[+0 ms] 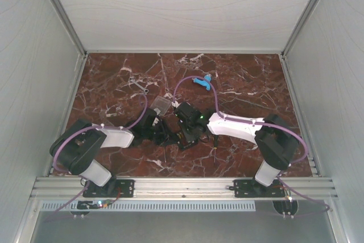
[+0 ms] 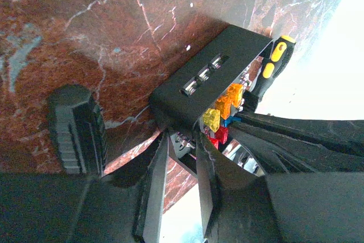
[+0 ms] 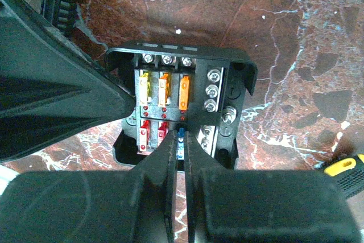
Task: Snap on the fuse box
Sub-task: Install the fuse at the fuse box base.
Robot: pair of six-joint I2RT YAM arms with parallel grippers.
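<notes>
The fuse box (image 3: 236, 66), a black square tray with yellow, orange and red fuses in rows, lies on the marble where both arms meet. My right gripper (image 3: 181, 134) is shut on a small blue fuse (image 3: 180, 138) standing in the tray's near row. My left gripper (image 2: 183, 140) grips the wall of the fuse box (image 2: 193, 78) from the side, its fingers narrow around the edge. The clear square lid (image 1: 161, 105) lies on the table just behind the left gripper, apart from the tray.
A yellow-and-black screwdriver handle (image 3: 344, 169) lies right of the tray. A ribbed black handle (image 2: 77, 129) lies to its left. Further back are a blue plastic piece (image 1: 202, 82) and a small metal tool (image 1: 139, 85). White walls enclose the table.
</notes>
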